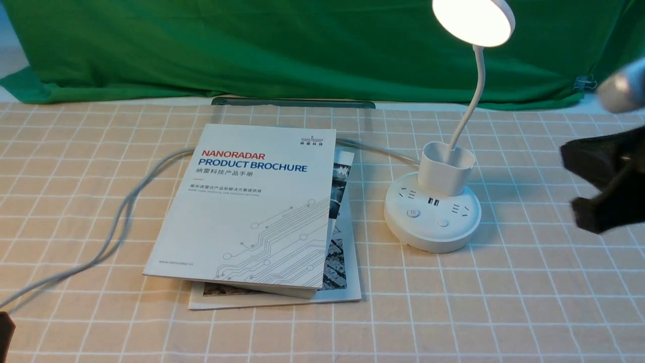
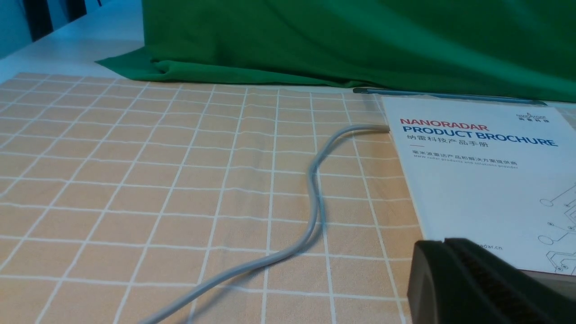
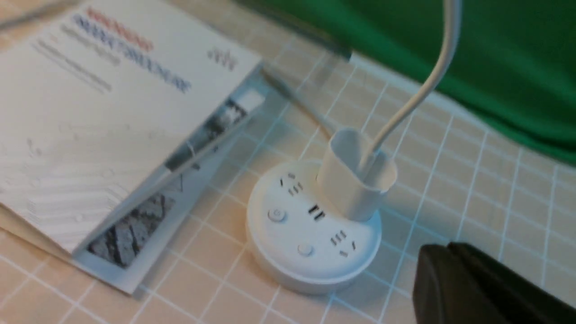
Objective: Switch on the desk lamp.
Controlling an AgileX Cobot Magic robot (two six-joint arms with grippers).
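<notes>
The white desk lamp stands right of centre in the front view. Its round base (image 1: 432,219) carries sockets and two buttons (image 1: 413,213). A cup-shaped holder (image 1: 446,169) sits on the base, and the thin neck rises to the disc head (image 1: 473,20), which glows. The base also shows in the right wrist view (image 3: 310,234). My right gripper (image 3: 447,247) is shut and empty. It hangs blurred to the right of the lamp (image 1: 587,186), apart from it. My left gripper (image 2: 443,243) is shut and empty, low at the front left (image 1: 4,327).
Three stacked brochures (image 1: 252,206) lie left of the lamp. A grey cord (image 1: 116,222) runs from under them to the front left. Green cloth (image 1: 252,45) hangs along the back, with a dark strip (image 1: 292,102) at its foot.
</notes>
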